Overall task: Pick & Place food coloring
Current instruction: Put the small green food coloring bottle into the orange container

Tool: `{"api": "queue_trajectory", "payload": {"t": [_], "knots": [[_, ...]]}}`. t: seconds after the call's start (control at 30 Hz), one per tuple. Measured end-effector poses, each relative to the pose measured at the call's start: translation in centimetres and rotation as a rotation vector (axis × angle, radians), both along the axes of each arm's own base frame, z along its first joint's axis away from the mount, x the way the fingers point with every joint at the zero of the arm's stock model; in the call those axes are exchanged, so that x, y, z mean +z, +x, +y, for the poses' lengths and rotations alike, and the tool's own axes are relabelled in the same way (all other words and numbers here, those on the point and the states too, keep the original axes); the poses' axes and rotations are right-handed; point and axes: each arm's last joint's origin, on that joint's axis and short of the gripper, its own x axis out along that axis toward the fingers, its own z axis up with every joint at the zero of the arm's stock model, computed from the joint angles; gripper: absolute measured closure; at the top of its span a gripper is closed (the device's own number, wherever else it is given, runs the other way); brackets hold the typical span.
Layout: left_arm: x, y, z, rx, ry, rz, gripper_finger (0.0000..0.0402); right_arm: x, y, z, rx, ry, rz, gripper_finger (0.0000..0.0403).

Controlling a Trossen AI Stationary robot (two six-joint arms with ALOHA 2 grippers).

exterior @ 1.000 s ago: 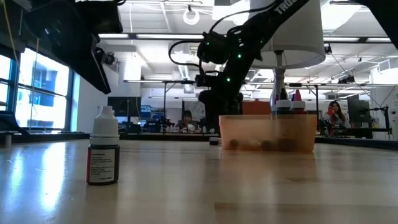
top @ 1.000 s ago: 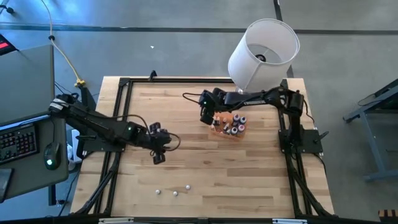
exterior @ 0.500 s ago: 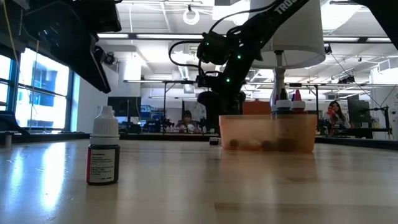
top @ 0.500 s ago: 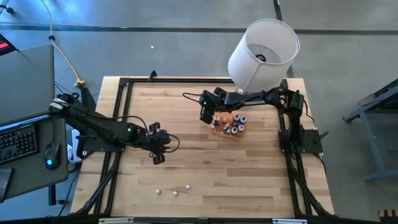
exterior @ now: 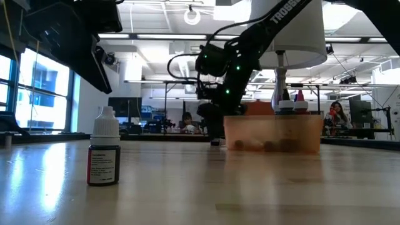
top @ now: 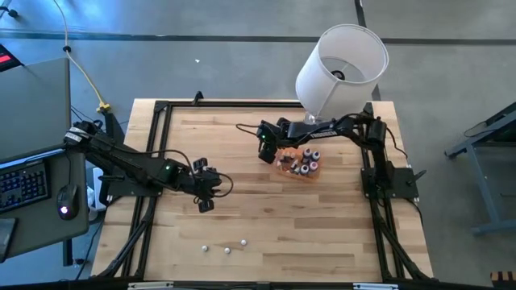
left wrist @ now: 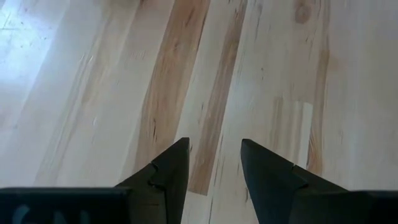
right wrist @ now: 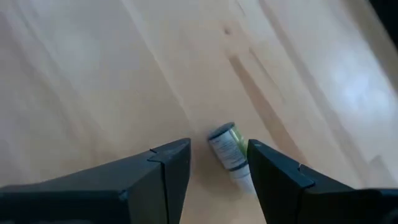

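The orange tray stands right of the table's middle and holds several upright food coloring bottles with dark and pink caps. Three more bottles stand near the near edge; the low view shows one of them upright and close. One bottle with a yellow-green body lies on its side on the wood. My right gripper is low over it just left of the tray, open, one finger on either side and neither touching. My left gripper is open over bare wood left of the middle.
A white lampshade on its stand rises at the far right corner, above the right arm. A black frame runs along the table's edges. A keyboard and mouse sit on a desk beyond the left edge. Bare wood lies between the arms.
My right gripper has come down toward the table beside the tray's left side, and its arm has stretched lower. The left arm has kept still.
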Motion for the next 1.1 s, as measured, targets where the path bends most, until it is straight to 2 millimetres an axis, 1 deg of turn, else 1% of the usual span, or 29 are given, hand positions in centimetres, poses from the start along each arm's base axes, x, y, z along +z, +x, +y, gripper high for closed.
{"api": "queue_trajectory", "payload": {"t": [0.17, 0.37, 0.47, 0.63, 0.8, 0.87, 0.97, 1.1], "knots": [[0.0, 0.0, 0.0, 0.0, 0.002, 0.006, 0.0259, -0.2, -0.2, 0.0, 0.008, -0.001, 0.024, 0.0251], [0.0, -0.1, 0.0, 0.002, 0.005, 0.007, 0.0259, -0.5, -0.7, 0.2, 0.017, 0.037, 0.077, 0.0251], [0.0, -0.1, 0.0, 0.002, 0.005, 0.007, 0.0259, -0.5, -0.7, 0.2, 0.026, 0.055, 0.076, 0.0251], [0.0, -0.1, 0.0, 0.002, 0.005, 0.006, 0.0259, -0.4, -0.6, -0.1, -0.057, 0.008, 0.053, 0.0251], [0.0, -0.1, 0.0, 0.002, 0.004, 0.007, 0.0259, -0.6, -0.6, -0.5, -0.079, 0.033, 0.029, 0.0251], [0.0, -0.1, 0.0, 0.001, 0.004, 0.008, 0.0259, -1.0, -0.5, -0.6, -0.076, 0.045, 0.033, 0.0252], [-0.1, -0.1, 0.1, 0.0, 0.005, 0.015, 0.0259, -1.4, -0.5, -0.7, -0.076, 0.057, 0.041, 0.0258], [-0.1, -0.2, 0.1, 0.0, 0.006, 0.023, 0.0259, -1.4, -0.6, -0.7, -0.075, 0.054, 0.049, 0.028]]}}
